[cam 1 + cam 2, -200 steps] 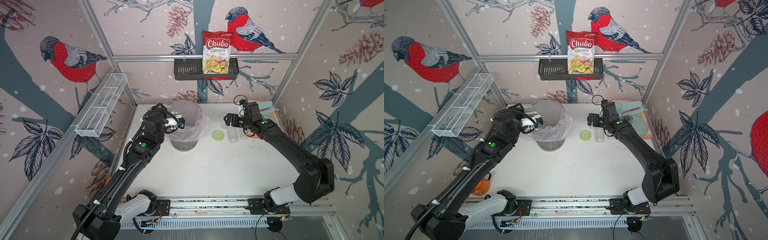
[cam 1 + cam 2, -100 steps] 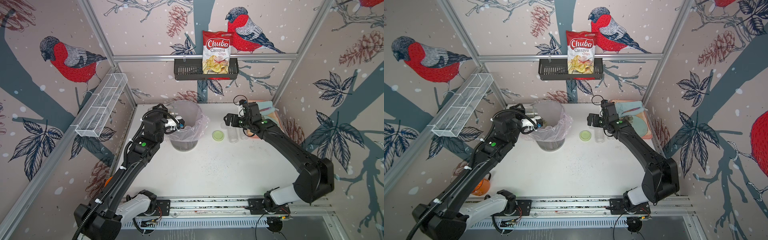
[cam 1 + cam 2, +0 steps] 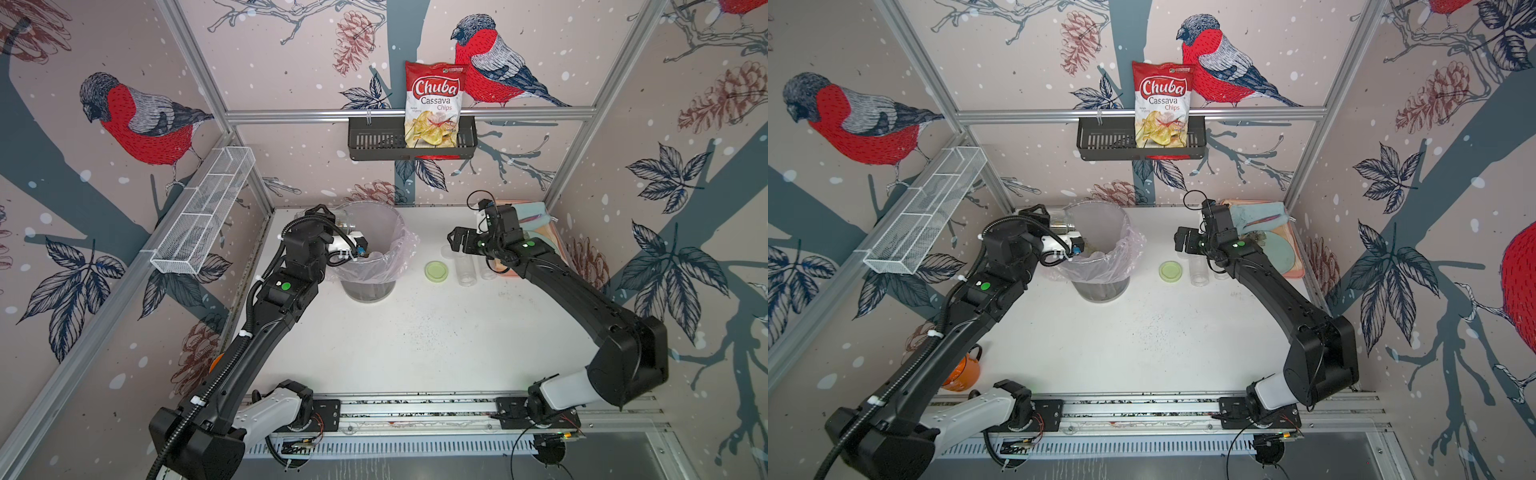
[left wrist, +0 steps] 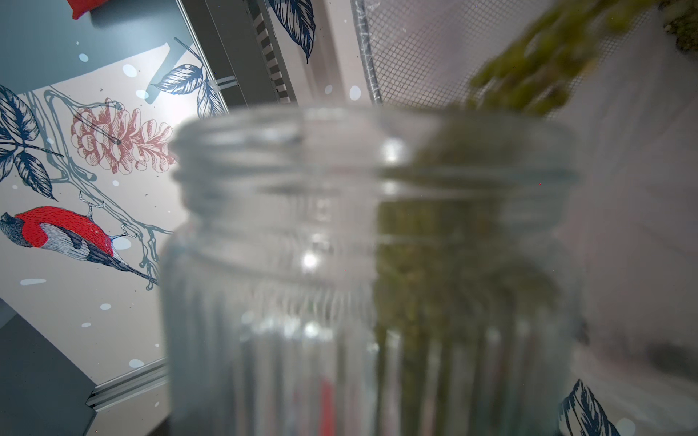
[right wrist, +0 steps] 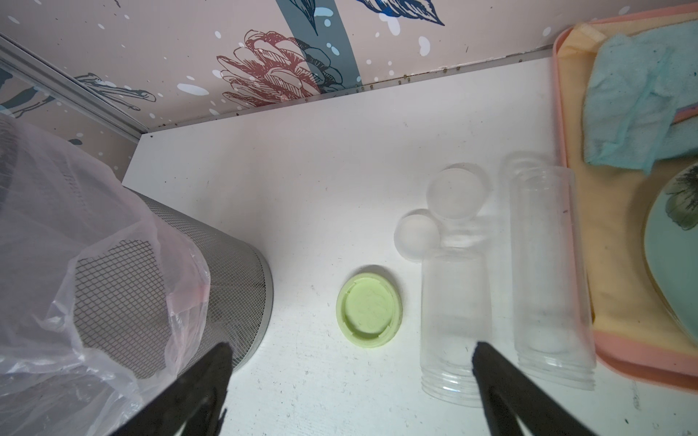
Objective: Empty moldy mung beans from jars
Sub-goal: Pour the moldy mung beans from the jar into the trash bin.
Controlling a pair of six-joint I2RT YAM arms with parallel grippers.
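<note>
My left gripper (image 3: 332, 222) is shut on a ribbed glass jar (image 3: 344, 219) (image 4: 302, 302), held tipped over the left rim of the bin. Olive-green mung beans (image 4: 453, 264) lie along one side of the jar, and a blurred stream of them (image 4: 528, 75) falls from its mouth into the bin. The jar hides the left jaws in the left wrist view. My right gripper (image 3: 455, 241) (image 5: 351, 377) hangs open and empty above the table. Under it lie a pale green lid (image 5: 369, 310) and a short clear jar (image 5: 453, 321), with a tall clear tube (image 5: 547, 275) beside them, both empty.
The mesh bin (image 3: 370, 286) with a pinkish bag stands at the back left. Two clear lids (image 5: 457, 192) (image 5: 415, 234) lie behind the jars. A pink tray (image 5: 634, 362) with a blue cloth (image 5: 634, 105) and a plate sits at the right wall. Black specks dot the table.
The left arm has shifted slightly at the bin's rim with the jar. The right arm has not moved.
</note>
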